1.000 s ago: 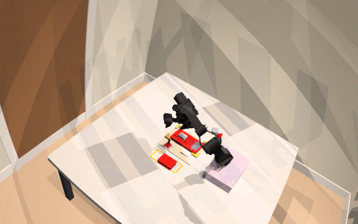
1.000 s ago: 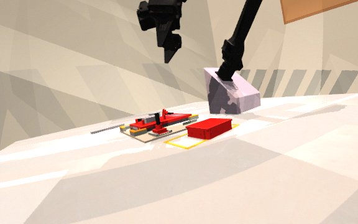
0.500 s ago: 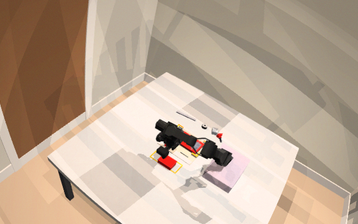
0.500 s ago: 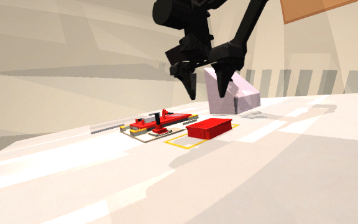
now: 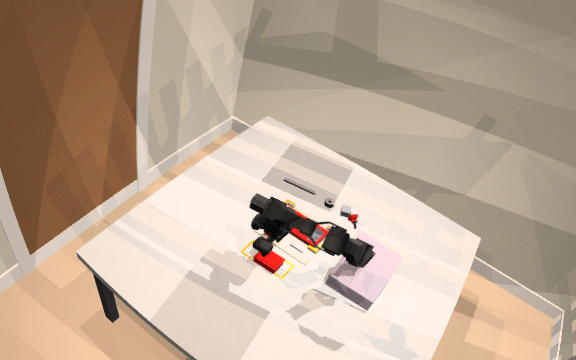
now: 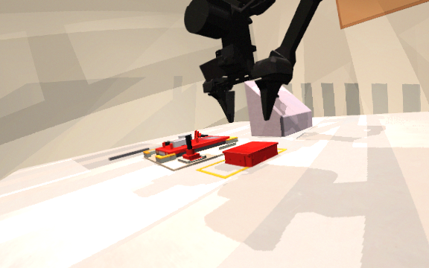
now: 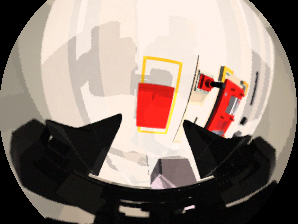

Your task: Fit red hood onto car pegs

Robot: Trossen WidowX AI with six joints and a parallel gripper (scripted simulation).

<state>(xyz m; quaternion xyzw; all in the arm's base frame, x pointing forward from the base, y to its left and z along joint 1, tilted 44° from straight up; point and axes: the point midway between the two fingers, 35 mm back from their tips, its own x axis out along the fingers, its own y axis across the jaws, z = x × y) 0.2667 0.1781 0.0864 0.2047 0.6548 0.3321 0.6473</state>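
Observation:
The red hood (image 5: 269,260) (image 6: 252,152) (image 7: 155,105) lies roof up on the table, over one end of the yellow outline (image 6: 211,173) (image 7: 162,60). Its corner holes cannot be made out. The red chassis (image 5: 304,237) (image 6: 211,142) (image 7: 218,120) sits in its jig beside the hood, with the grey engine block (image 6: 179,143) (image 7: 233,105) on it. The pegs are too small to tell apart. My gripper (image 6: 249,120) (image 7: 153,119) is open and empty, pointing down, above the hood and towards the arm base. The arm hides part of the chassis in the top view.
A red clamp with a black handle (image 6: 191,156) (image 7: 204,81) stands on the jig's hood side. The pale mauve arm base (image 5: 378,260) (image 6: 296,123) (image 7: 175,170) is nearby. Beyond the chassis lie a thin grey rod (image 5: 299,186) (image 6: 129,154), a black ring (image 5: 329,202) and a grey block (image 5: 345,211).

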